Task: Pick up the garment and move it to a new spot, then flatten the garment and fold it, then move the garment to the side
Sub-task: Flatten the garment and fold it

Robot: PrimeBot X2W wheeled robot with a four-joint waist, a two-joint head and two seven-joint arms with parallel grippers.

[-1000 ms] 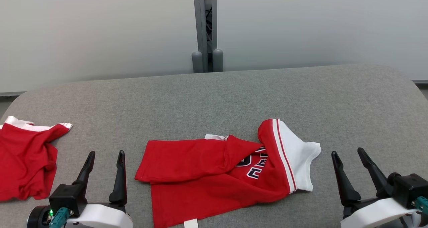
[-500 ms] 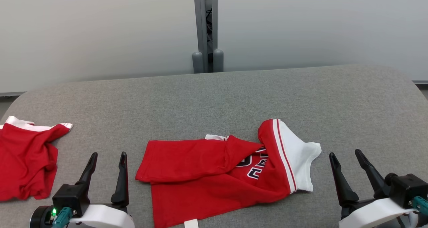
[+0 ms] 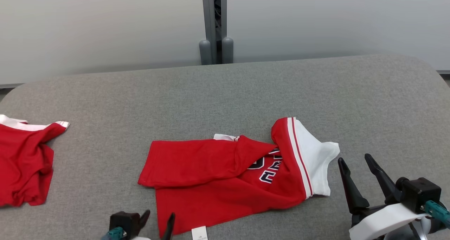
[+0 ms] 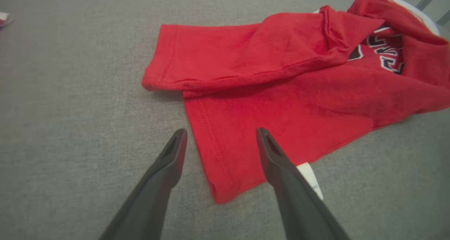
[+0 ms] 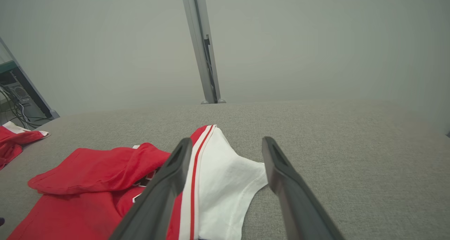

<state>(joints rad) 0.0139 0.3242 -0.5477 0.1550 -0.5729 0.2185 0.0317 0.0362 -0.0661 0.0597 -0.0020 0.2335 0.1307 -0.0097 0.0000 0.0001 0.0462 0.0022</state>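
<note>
A grey cloth-covered table [image 3: 246, 92] takes up most of the head view, with a pale wall [image 3: 105, 21] behind it and a grey post [image 3: 213, 21] standing at its far edge. The red shirt [image 3: 225, 190] lies on the table near the front edge, a little right of the middle. It is crumpled rather than flat: its upper part is folded over in a long flap, and a white sleeve [image 3: 313, 162] edged with red stripes sticks out to the right. A second red garment [image 3: 21, 162] lies well apart at the table's left end, cut off by the frame.

The right gripper [image 3: 353, 158] hovers near the white sleeve, its fingers spread wide with nothing between them. The left gripper [image 3: 159, 216] is at the bottom edge of the head view by the shirt's near left corner, mostly cut off.

The left wrist view shows more. That gripper's fingers are wide apart and the corner of the hem lies in the gap between them, with nothing pinched. Whether the tips touch the cloth cannot be told. The stitching along the hem is also plain here, and one finger partly covers a white label [image 4: 309, 176].

The right wrist view looks over the sleeve between its own fingers and takes in some cables [image 5: 14, 102] beyond the table's left end. The dark and white numbers [image 3: 269, 171] on the chest are half covered by the flap and cannot be read.
</note>
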